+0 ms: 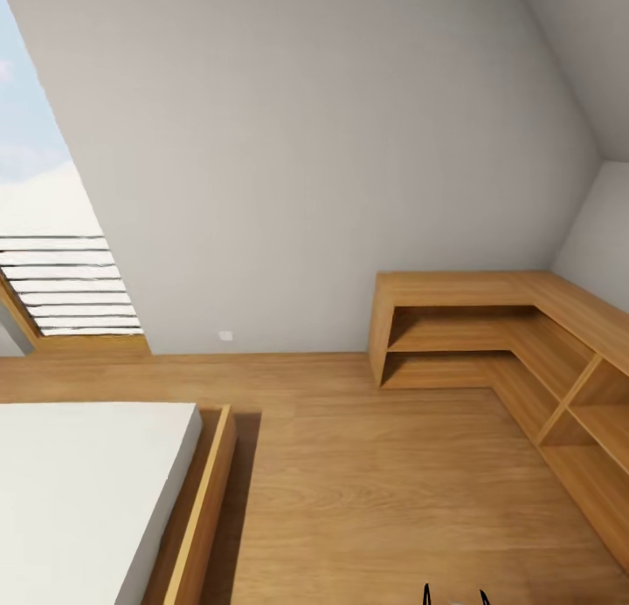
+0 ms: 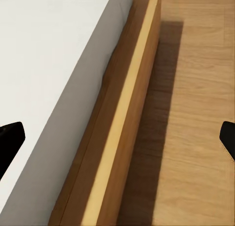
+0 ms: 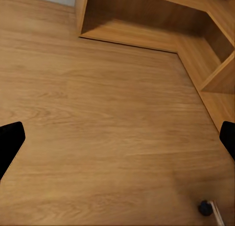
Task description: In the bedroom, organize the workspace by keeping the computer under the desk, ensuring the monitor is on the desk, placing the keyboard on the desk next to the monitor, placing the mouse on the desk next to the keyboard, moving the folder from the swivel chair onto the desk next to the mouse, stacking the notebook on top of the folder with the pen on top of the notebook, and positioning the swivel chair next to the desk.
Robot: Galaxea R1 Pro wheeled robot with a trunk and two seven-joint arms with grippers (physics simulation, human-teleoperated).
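Note:
The desk, computer, monitor, keyboard, mouse, folder, notebook and pen are out of view; only a caster and part of a leg of the swivel chair show. My left gripper is open, its black fingertips wide apart above the edge of a bed, with nothing between them. My right gripper is also open and empty, hanging over bare wooden floor. Two thin black fingertips poke in at the bottom edge of the head view.
A bed with a white mattress in a wooden frame stands at the left. A low L-shaped wooden shelf unit fills the right corner. A slatted window is at the left. A small dark round caster of the swivel chair stands on the floor.

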